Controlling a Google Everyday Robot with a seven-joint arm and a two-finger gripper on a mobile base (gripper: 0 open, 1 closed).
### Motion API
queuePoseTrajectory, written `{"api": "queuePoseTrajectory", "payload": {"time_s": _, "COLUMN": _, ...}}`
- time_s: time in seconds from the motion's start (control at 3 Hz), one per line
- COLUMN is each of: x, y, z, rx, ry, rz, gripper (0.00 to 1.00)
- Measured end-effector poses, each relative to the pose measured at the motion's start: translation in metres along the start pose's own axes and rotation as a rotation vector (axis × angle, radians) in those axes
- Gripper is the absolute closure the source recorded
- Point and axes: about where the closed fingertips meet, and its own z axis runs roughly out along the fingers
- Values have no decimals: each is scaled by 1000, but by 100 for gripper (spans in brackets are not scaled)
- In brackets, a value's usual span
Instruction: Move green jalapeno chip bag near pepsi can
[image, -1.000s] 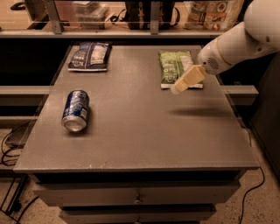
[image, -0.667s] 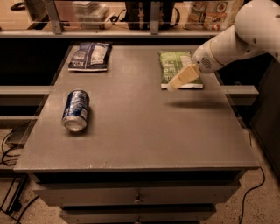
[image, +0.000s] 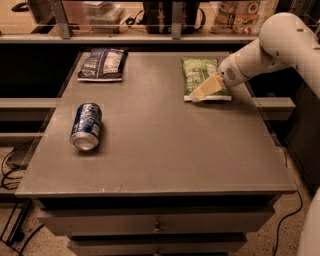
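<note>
Tabletop (image: 165, 150) is grey and flat, with drawers (image: 155, 225) under the front edge. On its left half the pepsi can (image: 86, 125) lies on its side, silver top rim toward the front edge. Behind it, at the back left, a dark blue chip bag (image: 102, 64) lies flat, well apart from the can. Bare table fills the middle. At the back right lies the green jalapeno chip bag (image: 200, 75) – flat, long side running front to back, far from the can. The gripper (image: 205, 90) sits over the bag's front right part, tip pointing down and left – it is spread wide; whether it touches the foil cannot be told. The white arm (image: 270, 47) reaches in from the right edge
</note>
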Motion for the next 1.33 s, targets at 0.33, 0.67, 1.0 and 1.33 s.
{"api": "queuePoseTrajectory", "payload": {"time_s": 0.33, "x": 6, "y": -13, "z": 2, "rx": 21, "ry": 1, "rz": 35, "gripper": 38}}
{"api": "queuePoseTrajectory", "payload": {"time_s": 0.67, "x": 3, "y": -16, "z": -8, "rx": 52, "ry": -7, "rz": 32, "gripper": 62}}
{"api": "queuePoseTrajectory", "payload": {"time_s": 1.0, "x": -11, "y": -4, "z": -24, "rx": 72, "ry": -23, "rz": -22, "gripper": 85}}
{"api": "queuePoseTrajectory", "payload": {"time_s": 1.33, "x": -25, "y": 15, "z": -34, "rx": 65, "ry": -27, "rz": -89, "gripper": 100}}
